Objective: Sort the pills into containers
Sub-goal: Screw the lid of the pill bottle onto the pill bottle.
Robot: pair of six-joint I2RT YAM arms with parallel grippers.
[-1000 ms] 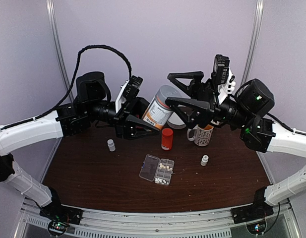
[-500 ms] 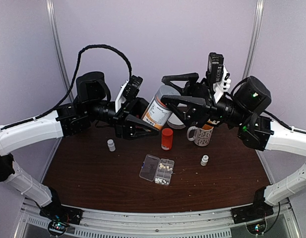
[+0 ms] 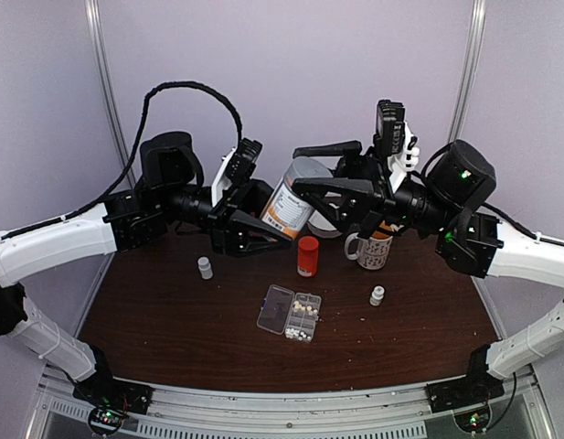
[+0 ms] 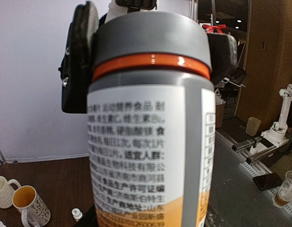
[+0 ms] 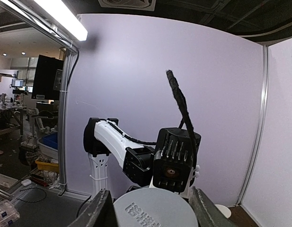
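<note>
My left gripper (image 3: 271,219) is shut on a large bottle (image 3: 291,206) with a grey cap and a white and orange label, and holds it tilted above the back of the table. The bottle fills the left wrist view (image 4: 146,142). My right gripper (image 3: 298,169) is shut on the grey cap (image 5: 153,210). The clear pill organizer (image 3: 274,306) lies open on the dark table, with white pills (image 3: 305,309) in its right cells and a few loose pills (image 3: 296,335) beside its front edge.
A small red-orange bottle (image 3: 307,256) stands behind the organizer. Small white bottles stand at the left (image 3: 205,267) and the right (image 3: 377,295). A patterned mug (image 3: 373,249) stands under the right arm. Two mugs (image 4: 27,205) show in the left wrist view.
My right gripper has moved left and its fingers have closed on the large bottle's cap. My left gripper and the bottle have stayed still.
</note>
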